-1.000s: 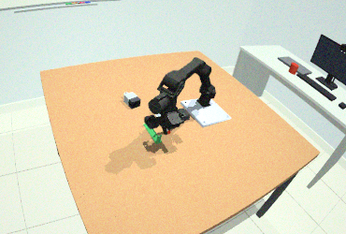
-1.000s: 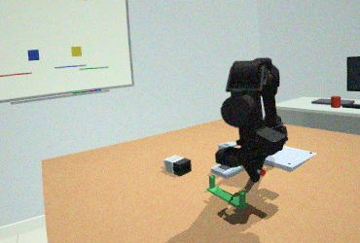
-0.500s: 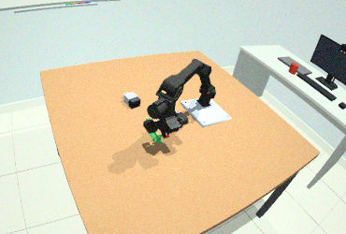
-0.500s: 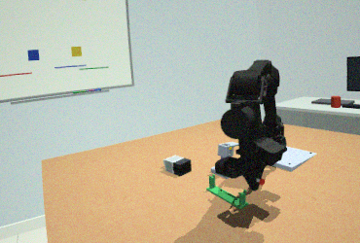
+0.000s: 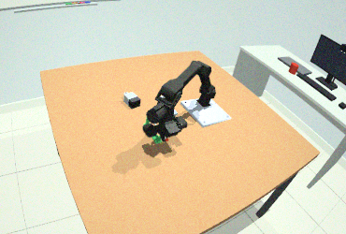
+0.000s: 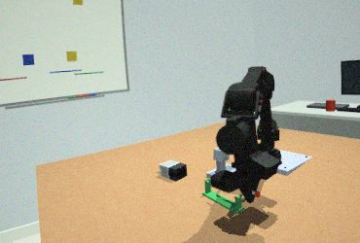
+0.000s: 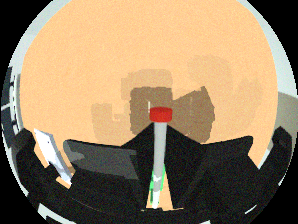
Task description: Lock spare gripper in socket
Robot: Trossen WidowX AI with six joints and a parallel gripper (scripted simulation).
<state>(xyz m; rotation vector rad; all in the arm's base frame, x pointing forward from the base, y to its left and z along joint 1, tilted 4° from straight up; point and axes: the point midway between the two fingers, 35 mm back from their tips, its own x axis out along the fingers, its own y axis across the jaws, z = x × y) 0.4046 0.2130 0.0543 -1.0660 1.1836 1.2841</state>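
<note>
My gripper (image 6: 249, 195) (image 7: 160, 137) is shut on the lock pin (image 6: 257, 194) (image 7: 161, 115), which has a red head and a grey shaft. The shaft runs between the fingers in the wrist view, with the head beyond them. In the top view the red head (image 5: 166, 139) shows just below the fingers. The pin is out of the mount (image 6: 220, 160), a light grey post on a small base behind the gripper, mostly hidden by the arm. The spare gripper (image 5: 132, 99) (image 6: 172, 170), a white and black block, lies on the table away from the mount.
A green bracket (image 5: 157, 138) (image 6: 221, 201) with two uprights is on the table, right by the fingers; whether they touch is unclear. The arm's white base plate (image 5: 214, 117) (image 6: 293, 161) (image 7: 49, 149) is behind. A side desk with a monitor stands beyond the table.
</note>
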